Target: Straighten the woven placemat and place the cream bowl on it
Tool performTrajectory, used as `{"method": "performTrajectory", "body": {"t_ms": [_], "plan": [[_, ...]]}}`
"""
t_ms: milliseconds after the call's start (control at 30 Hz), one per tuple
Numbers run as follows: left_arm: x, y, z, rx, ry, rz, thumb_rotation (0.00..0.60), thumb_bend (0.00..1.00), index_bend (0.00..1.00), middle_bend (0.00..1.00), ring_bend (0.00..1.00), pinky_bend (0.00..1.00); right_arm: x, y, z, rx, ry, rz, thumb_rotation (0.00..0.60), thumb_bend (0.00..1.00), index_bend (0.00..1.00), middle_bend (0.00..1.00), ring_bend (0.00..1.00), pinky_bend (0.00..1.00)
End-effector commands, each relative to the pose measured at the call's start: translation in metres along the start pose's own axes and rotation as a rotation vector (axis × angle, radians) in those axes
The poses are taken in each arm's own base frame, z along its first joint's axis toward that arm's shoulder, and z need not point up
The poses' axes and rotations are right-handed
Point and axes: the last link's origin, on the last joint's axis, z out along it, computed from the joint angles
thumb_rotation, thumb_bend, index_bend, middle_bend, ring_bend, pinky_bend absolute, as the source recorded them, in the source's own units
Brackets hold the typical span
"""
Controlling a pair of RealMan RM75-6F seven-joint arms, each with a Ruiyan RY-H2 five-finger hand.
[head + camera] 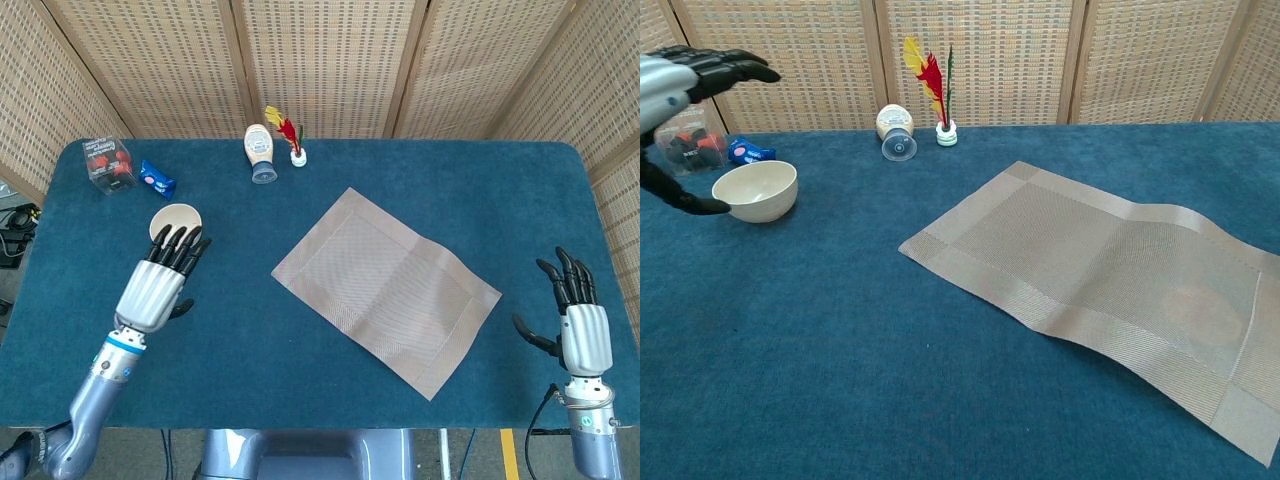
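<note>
The woven placemat (385, 287) (1100, 273) lies askew in the middle of the blue table, turned diagonally, with a crease across its right half. The cream bowl (172, 219) (757, 190) stands upright at the left. My left hand (160, 280) (682, 82) hovers open just above and in front of the bowl, fingers spread and their tips over its near rim in the head view, holding nothing. My right hand (578, 320) is open at the table's right front edge, well clear of the placemat's right corner; the chest view does not show it.
Along the far edge stand a bottle lying on its side (260, 152) (894, 129), a small holder with red and yellow feathers (290, 134) (932, 90), a blue packet (156, 178) (748, 152) and a clear box (108, 163) (690, 140). Wicker screens close off the back.
</note>
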Motion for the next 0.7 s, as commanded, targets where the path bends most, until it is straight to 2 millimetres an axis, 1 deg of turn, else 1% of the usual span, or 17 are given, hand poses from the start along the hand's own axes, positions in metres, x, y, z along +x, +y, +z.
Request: {"method": "performTrajectory", "body": {"t_ms": [33, 100, 167, 233, 300, 367, 433, 567, 700], "plan": [[-0.009, 0.016, 0.031, -0.023, -0.035, 0.025, 0.6, 0.04, 0.08, 0.0, 0.0, 0.0, 0.0, 0.0, -0.001, 0.001, -0.004, 0.003, 0.6, 0.38, 0.16, 0.0, 0.0, 0.0], [-0.017, 0.026, 0.048, -0.033, -0.062, 0.033, 0.6, 0.04, 0.08, 0.0, 0.0, 0.0, 0.0, -0.001, -0.001, 0.001, -0.003, 0.006, 0.6, 0.38, 0.16, 0.0, 0.0, 0.0], [-0.022, 0.034, 0.059, -0.048, -0.086, 0.042, 0.6, 0.04, 0.09, 0.0, 0.0, 0.0, 0.0, 0.0, -0.001, -0.001, -0.006, 0.011, 0.6, 0.38, 0.16, 0.0, 0.0, 0.0], [-0.023, 0.039, 0.066, -0.06, -0.089, 0.053, 0.6, 0.05, 0.09, 0.0, 0.0, 0.0, 0.0, 0.0, -0.001, -0.004, -0.01, 0.014, 0.6, 0.38, 0.16, 0.0, 0.0, 0.0], [-0.026, 0.049, 0.078, -0.08, -0.084, 0.083, 0.6, 0.05, 0.1, 0.0, 0.0, 0.0, -0.002, 0.001, -0.001, -0.009, -0.021, 0.018, 0.6, 0.38, 0.16, 0.0, 0.0, 0.0], [-0.029, 0.054, 0.085, -0.088, -0.093, 0.094, 0.6, 0.05, 0.11, 0.0, 0.0, 0.0, -0.003, 0.001, -0.001, -0.011, -0.027, 0.019, 0.6, 0.38, 0.16, 0.0, 0.0, 0.0], [-0.034, 0.062, 0.096, -0.105, -0.104, 0.129, 0.6, 0.05, 0.12, 0.0, 0.0, 0.0, -0.003, 0.0, -0.001, -0.005, -0.027, 0.021, 0.6, 0.38, 0.16, 0.0, 0.0, 0.0], [-0.041, 0.072, 0.109, -0.123, -0.116, 0.17, 0.6, 0.07, 0.17, 0.0, 0.0, 0.0, -0.003, -0.001, 0.0, -0.004, -0.027, 0.026, 0.6, 0.38, 0.16, 0.0, 0.0, 0.0], [-0.052, 0.086, 0.119, -0.133, -0.145, 0.175, 0.6, 0.07, 0.16, 0.0, 0.0, 0.0, -0.004, 0.0, 0.0, -0.008, -0.029, 0.031, 0.6, 0.38, 0.16, 0.0, 0.0, 0.0]]}}
